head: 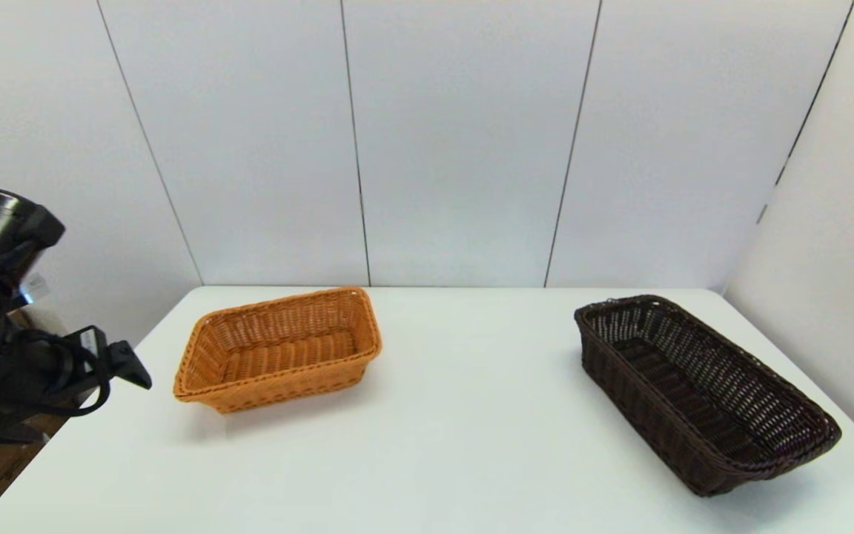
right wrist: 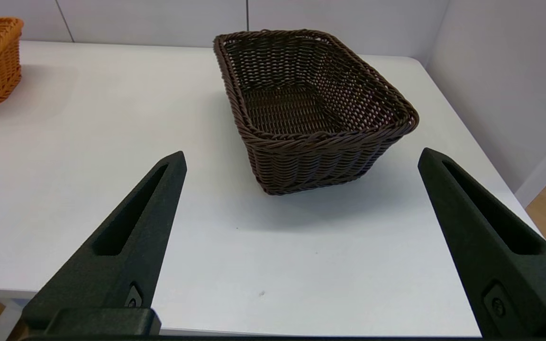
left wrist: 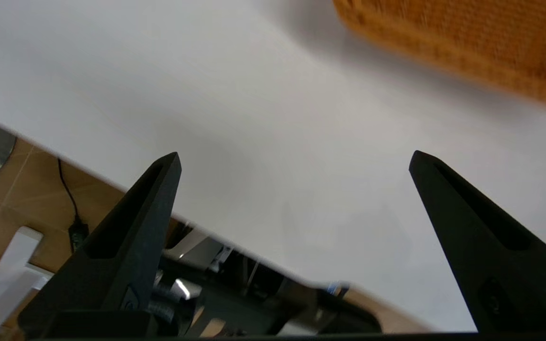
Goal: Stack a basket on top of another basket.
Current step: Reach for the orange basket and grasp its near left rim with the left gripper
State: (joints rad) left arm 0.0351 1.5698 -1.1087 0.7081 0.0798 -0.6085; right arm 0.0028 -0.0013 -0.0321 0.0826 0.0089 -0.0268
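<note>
At the table's left edge, the left gripper [left wrist: 293, 158] hangs with its fingers spread wide, holding nothing. On the white table [head: 457, 415], the orange-tan woven basket [head: 279, 348] sits far left, well apart from the dark brown woven basket [head: 701, 389] at right. Near the front edge, the right gripper [right wrist: 301, 156] faces it, wide and empty.

Bright, even overhead light; soft shadows, no glare.
Left wrist view smeared: orange-tan basket [left wrist: 467, 42] blurred along its edge. Head and right wrist views sharp. Dark brown basket [right wrist: 311, 104] casts a soft shadow on the white worktop [right wrist: 88, 156]. Head view bends wall seams near the edges.
</note>
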